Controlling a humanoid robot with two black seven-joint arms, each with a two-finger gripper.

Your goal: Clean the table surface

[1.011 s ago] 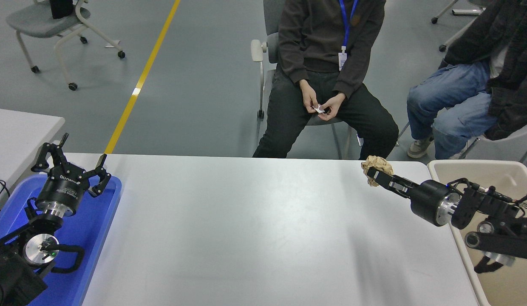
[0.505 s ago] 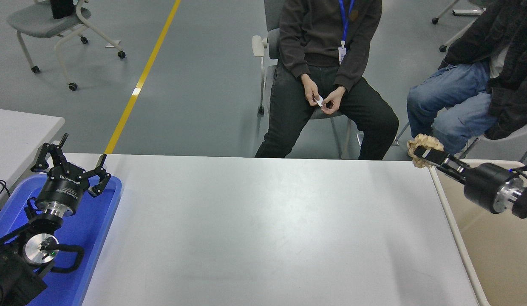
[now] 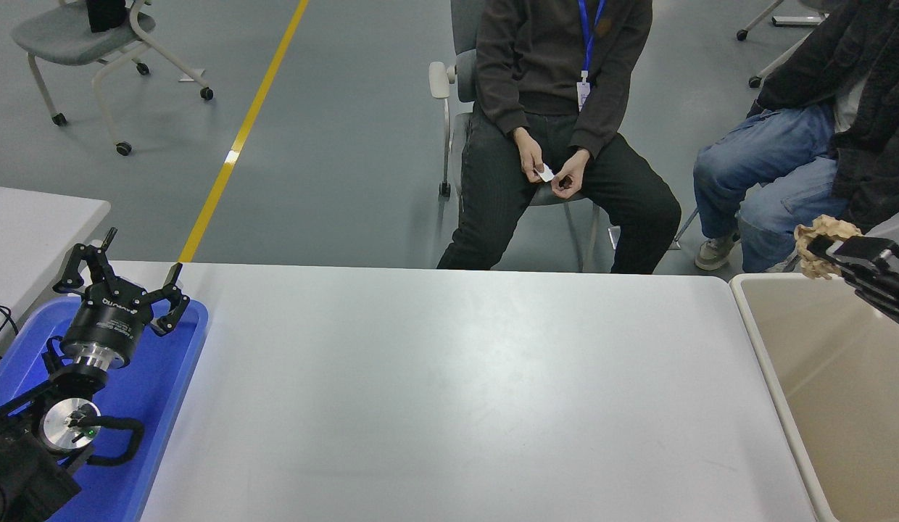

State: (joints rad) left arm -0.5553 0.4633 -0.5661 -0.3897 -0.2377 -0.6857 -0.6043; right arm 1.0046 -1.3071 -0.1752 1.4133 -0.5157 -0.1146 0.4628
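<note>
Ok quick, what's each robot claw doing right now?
Left claw: open, holding nothing, parked over the blue tray.
Right claw: closed on a crumpled brown paper ball, up over the beige bin.

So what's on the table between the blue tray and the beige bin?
Nothing: in the head view the table is bare from the blue tray to the bin.

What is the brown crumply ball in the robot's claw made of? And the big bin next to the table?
The ball, gripped in the right claw, looks like crumpled brown paper: dull and full of creases. The bin looks like beige plastic, with smooth walls and a rounded rim, though that is less sure.
</note>
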